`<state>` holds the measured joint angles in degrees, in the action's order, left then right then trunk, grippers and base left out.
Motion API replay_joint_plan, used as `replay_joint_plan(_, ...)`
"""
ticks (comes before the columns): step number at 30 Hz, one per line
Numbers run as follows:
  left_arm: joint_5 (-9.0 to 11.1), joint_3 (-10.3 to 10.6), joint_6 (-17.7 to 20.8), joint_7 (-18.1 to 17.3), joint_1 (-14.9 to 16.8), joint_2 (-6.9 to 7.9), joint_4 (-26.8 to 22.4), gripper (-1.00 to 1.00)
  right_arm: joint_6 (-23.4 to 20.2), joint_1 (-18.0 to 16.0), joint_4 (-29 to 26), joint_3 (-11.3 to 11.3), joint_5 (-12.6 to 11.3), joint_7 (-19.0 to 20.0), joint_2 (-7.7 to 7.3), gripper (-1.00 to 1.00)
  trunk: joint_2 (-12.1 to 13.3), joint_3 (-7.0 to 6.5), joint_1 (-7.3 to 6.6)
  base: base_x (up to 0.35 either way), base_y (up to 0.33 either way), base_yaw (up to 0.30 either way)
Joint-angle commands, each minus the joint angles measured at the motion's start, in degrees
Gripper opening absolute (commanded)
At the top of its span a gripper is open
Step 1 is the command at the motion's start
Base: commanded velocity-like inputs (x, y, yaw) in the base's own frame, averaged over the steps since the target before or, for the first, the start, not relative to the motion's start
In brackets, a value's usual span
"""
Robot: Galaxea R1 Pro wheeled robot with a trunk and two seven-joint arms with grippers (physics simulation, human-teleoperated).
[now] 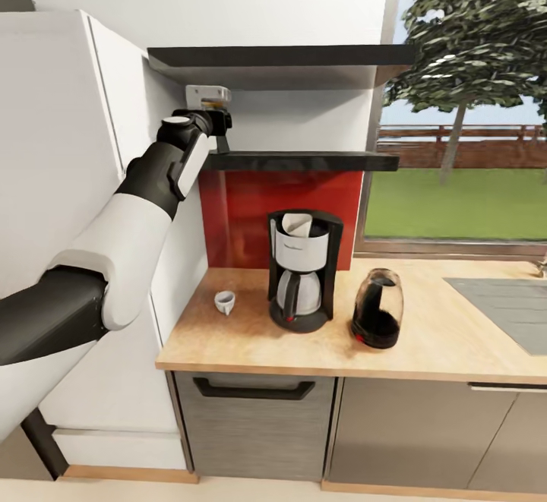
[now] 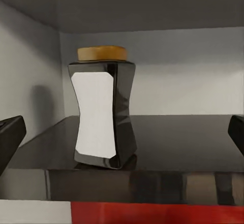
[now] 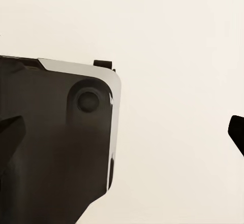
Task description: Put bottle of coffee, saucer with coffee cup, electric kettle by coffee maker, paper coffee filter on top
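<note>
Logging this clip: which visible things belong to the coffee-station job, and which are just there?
Job: bottle of coffee, kitchen shelf, coffee maker, paper coffee filter, coffee cup, electric kettle, kitchen countertop, left hand.
Just there: upper shelf, window.

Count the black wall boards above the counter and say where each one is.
2. The thicker board hangs higher on the wall; the thin kitchen shelf sits below it, above the coffee maker, carrying the bottle of coffee. Others may be out of frame.

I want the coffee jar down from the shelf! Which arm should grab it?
The left one, I think. Its hand is already up at the shelf, fingers spread wide, with the jar standing right ahead between them. The right hand just faces the plain floor and part of the robot.
</note>
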<state>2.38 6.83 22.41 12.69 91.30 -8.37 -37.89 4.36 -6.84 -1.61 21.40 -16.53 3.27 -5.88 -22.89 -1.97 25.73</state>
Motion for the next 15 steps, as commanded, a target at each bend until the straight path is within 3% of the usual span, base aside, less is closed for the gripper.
replay_joint_plan(1,0.3,0.3,0.3,0.4,0.0,0.03,-0.1,1.0,0.2,0.0,0.1,0.4,-0.6,0.2,-0.01,1.0,0.0,0.02,0.05,0.281,0.042,0.0)
replay_joint_plan(9,0.3,0.3,0.3,0.3,-0.4,0.11,-2.7,1.0,0.2,0.0,0.1,0.4,-0.6,0.2,-0.09,1.0,0.0,0.02,0.05,0.077,0.007,0.0)
replay_joint_plan(15,0.3,0.4,0.3,0.4,-0.6,0.11,-4.0,1.0,0.2,0.0,0.1,0.4,-0.6,0.2,-0.09,1.0,0.0,0.02,0.05,0.226,0.015,0.0)
